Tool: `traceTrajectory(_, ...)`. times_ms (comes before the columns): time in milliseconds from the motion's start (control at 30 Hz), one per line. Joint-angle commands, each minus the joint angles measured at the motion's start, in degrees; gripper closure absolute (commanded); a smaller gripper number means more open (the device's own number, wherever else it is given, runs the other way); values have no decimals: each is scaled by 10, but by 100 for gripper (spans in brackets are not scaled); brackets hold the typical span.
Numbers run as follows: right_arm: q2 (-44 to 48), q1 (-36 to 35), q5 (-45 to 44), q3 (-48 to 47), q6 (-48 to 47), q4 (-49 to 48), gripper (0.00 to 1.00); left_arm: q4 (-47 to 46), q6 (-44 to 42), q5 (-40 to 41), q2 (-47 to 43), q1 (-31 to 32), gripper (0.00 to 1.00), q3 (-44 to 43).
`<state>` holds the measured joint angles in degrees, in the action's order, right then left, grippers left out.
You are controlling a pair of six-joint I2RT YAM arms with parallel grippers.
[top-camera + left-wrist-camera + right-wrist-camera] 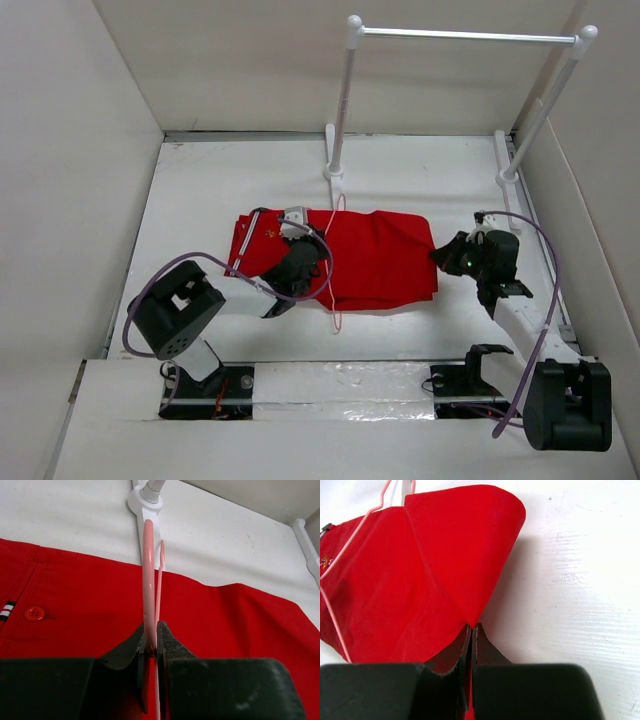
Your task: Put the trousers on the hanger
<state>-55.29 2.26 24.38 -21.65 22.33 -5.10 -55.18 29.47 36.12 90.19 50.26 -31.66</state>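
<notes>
The red trousers lie folded flat in the middle of the white table. The pale pink wire hanger lies across them, front to back. My left gripper is over the trousers' left part, shut on the hanger's wire, which runs away from the jaws toward the rack foot. A red button and striped trim show on the cloth. My right gripper is at the trousers' right end, shut on a pinched fold of the red cloth. The left gripper and the right gripper have their jaws together.
A white-posted rack with a silver bar stands at the back; its left foot is just behind the trousers and its right foot is near the right wall. White walls enclose the table on three sides.
</notes>
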Motion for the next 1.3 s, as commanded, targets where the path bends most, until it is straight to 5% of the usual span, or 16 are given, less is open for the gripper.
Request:
traceTrajectory(0,-2,8,-21,-24,5,-57,100,99,-40,46,-25,18,100,-18)
traceTrajectory(400,-7,8,-27,-15,8,-65,100,139,5,47,-66,48,100,-31)
traceTrajectory(467,0,8,-30,-15,7,-61,93,133,5,54,-60,48,100,-42)
traceTrajectory(567,14,8,-24,-26,4,-47,66,123,-3,65,-61,60,100,-57)
traceTrajectory(600,20,8,-24,-30,-1,-41,45,120,-7,74,-63,60,100,-60)
traceTrajectory(700,54,-23,-45,-53,-11,-6,12,112,-35,97,-77,71,100,-79)
traceTrajectory(767,76,-52,-73,-69,-17,23,6,104,-55,105,-90,77,100,-89)
traceTrajectory(867,126,-141,-107,-91,-10,31,9,94,-72,101,-108,83,100,-98)
traceTrajectory(933,141,-194,-122,-98,13,16,54,95,-79,104,-114,89,100,-103)
traceTrajectory(967,139,-246,-130,-98,24,11,93,96,-80,105,-121,89,100,-107)
traceTrajectory(1000,134,-273,-138,-99,39,6,100,96,-80,100,-125,94,100,-107)
traceTrajectory(1133,91,-401,-207,-85,88,-58,97,118,-76,95,-143,94,100,-122)
traceTrajectory(1167,83,-424,-216,-77,99,-74,87,125,-75,97,-150,94,100,-125)
traceTrajectory(1200,73,-463,-226,-76,119,-89,62,126,-74,98,-152,94,100,-125)
traceTrajectory(1267,35,-494,-268,-81,134,-115,42,123,-73,92,-158,94,100,-131)
